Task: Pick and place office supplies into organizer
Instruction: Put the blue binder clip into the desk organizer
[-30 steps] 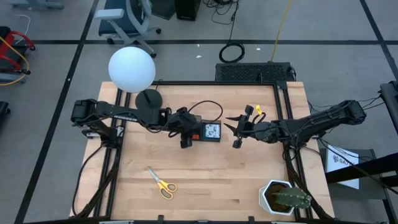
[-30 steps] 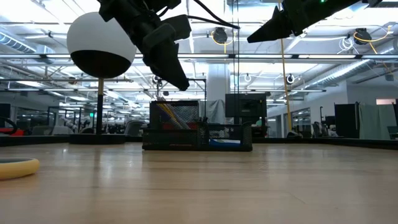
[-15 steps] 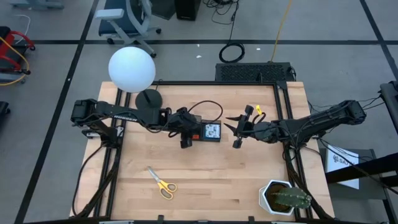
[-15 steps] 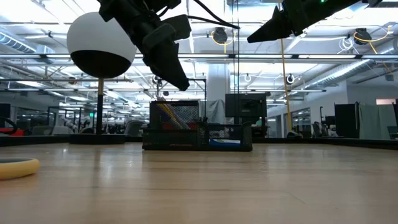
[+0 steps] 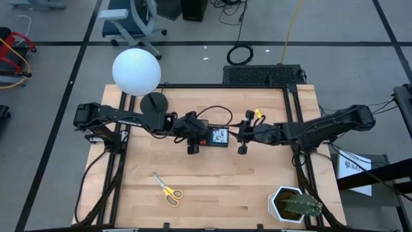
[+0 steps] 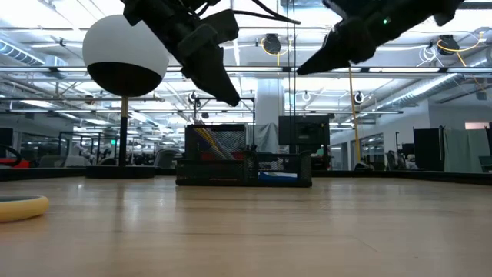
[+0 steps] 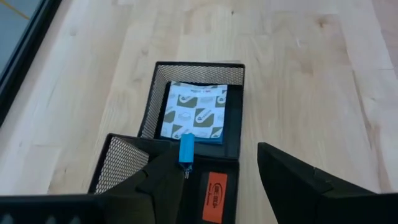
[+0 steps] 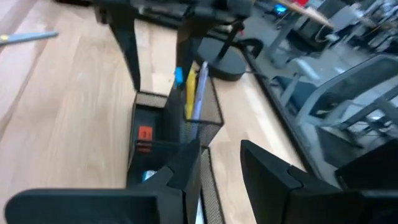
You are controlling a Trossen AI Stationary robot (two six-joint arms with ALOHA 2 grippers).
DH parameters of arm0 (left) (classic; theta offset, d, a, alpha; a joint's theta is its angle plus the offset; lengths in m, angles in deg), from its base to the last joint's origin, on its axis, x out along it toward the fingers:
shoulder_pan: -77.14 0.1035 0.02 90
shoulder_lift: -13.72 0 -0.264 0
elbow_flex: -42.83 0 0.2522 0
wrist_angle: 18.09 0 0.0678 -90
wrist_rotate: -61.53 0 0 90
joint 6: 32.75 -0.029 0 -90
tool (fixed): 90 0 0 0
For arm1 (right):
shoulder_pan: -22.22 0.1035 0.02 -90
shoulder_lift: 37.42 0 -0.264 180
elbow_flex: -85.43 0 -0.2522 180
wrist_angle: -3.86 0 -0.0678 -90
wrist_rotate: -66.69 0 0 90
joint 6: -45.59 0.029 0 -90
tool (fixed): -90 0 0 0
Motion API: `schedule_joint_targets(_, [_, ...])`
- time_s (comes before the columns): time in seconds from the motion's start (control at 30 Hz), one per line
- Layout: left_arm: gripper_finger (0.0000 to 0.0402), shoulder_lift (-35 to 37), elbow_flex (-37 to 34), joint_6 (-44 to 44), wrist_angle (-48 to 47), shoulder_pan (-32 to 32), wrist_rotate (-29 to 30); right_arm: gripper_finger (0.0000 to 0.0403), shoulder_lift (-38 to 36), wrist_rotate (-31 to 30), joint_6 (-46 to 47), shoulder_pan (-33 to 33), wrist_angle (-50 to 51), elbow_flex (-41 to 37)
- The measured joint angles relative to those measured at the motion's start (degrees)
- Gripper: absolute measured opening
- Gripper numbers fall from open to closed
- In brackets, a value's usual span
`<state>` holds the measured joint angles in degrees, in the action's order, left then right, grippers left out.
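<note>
The black mesh organizer (image 5: 215, 136) stands mid-table. Its low compartment holds a blue square pad (image 7: 193, 115), and a small red piece (image 7: 213, 190) lies in another section. Yellow, blue and silver pens (image 8: 191, 87) stand in the taller section. My left gripper (image 7: 221, 152) hovers open above that tall section, slanting down, clear of the blue pen top (image 7: 186, 149). My right gripper (image 5: 243, 136) hangs open in the air just right of the organizer, with nothing between its fingers. Yellow-handled scissors (image 5: 168, 190) lie flat near the table's front left.
A lamp with a white globe (image 5: 136, 71) and a round black base (image 5: 154, 103) stands at the back left, its cord running off the table's back edge. A white potted cactus (image 5: 295, 205) sits at the front right corner. Bare wood lies in front of the organizer.
My right gripper has moved toward the organizer, toward the table's left, and has sunk a little, staying open.
</note>
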<state>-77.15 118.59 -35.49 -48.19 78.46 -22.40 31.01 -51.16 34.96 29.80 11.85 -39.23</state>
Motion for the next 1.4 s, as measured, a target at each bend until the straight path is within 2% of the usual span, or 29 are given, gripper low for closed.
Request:
schedule_joint_targets(0.17, [0.0207,0.0,0.0,0.31,-0.04,0.02,0.01,0.0105,3.1,5.71,-0.53,-2.15,-2.38,0.0])
schedule_joint_targets(0.33, [0.0207,0.0,0.0,0.44,-0.04,0.02,0.0,0.0105,7.78,10.18,-3.1,-2.87,-10.94,0.0])
schedule_joint_targets(0.53, [0.0207,0.0,0.0,0.68,0.13,0.02,0.0,0.0105,14.02,10.36,-6.3,-2.96,-20.02,0.0])
schedule_joint_targets(0.8, [0.0207,0.0,0.0,3.81,0.33,0.02,0.02,0.0105,18.76,10.21,-8.77,-3.13,-26.55,-0.02])
schedule_joint_targets(1.13, [0.0207,0.0,0.0,5.19,0.33,0.02,0.02,0.0105,19.6,10.06,-4.75,-4.76,-32.08,0.0])
schedule_joint_targets(1.4, [0.0207,0.0,0.0,-1.4,-0.14,0.02,0.0,0.0105,19.58,10.03,-2.08,-5.8,-32.63,0.0])
